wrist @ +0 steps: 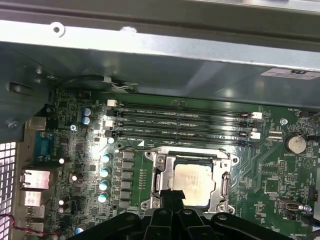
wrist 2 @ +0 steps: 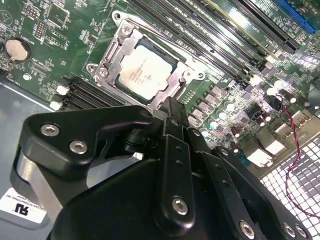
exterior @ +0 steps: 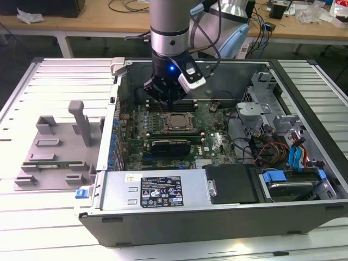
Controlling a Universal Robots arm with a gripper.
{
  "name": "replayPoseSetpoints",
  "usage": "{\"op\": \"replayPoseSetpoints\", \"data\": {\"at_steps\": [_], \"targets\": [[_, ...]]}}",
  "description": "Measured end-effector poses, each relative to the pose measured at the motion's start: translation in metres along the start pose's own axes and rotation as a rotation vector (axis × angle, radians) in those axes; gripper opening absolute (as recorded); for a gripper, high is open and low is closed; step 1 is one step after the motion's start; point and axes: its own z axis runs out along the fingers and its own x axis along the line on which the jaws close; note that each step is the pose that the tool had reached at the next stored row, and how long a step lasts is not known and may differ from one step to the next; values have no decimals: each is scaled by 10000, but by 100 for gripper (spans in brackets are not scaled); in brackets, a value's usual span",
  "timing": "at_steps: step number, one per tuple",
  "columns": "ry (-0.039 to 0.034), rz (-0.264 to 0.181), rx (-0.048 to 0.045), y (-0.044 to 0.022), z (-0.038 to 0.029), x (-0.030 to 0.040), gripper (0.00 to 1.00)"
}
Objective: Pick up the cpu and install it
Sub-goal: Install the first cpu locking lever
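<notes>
In the exterior view the hand (exterior: 170, 101) hangs inside the open computer case (exterior: 304, 206), directly over the cpu (exterior: 176, 120). The cpu lies flat in its socket (exterior: 175, 130) on the motherboard (exterior: 217, 141).

In the second wrist view the hand's tip (wrist 2: 172, 107) sits at the socket's edge, with the cpu (wrist 2: 145, 72) just beyond it.

In the first wrist view the tip (wrist: 170, 196) overlaps the cpu's (wrist: 194, 182) near edge. The hand is pressed together.
</notes>
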Motion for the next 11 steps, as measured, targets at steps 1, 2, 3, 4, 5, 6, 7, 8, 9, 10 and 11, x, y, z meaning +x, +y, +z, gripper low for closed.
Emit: {"op": "replayPoseSetpoints", "data": {"at_steps": [1,2,3,4,5,6,7,8,9,10,11], "targets": [[0,1,0,1,0,10,11],[1,0,1,2,-2,28,11],[0,1,1,3,-2,38,11],[0,1,0,4,-2,45,11],[0,1,0,4,-2,58,11],[0,0,0,5,-3,69,11],[0,0,0,6,-3,76,11],[0,0,0,6,-3,83,11],[0,0,0,7,-4,91,11],[1,-1,1,8,-5,114,11],[-1,0,-1,10,-5,134,11]]}}
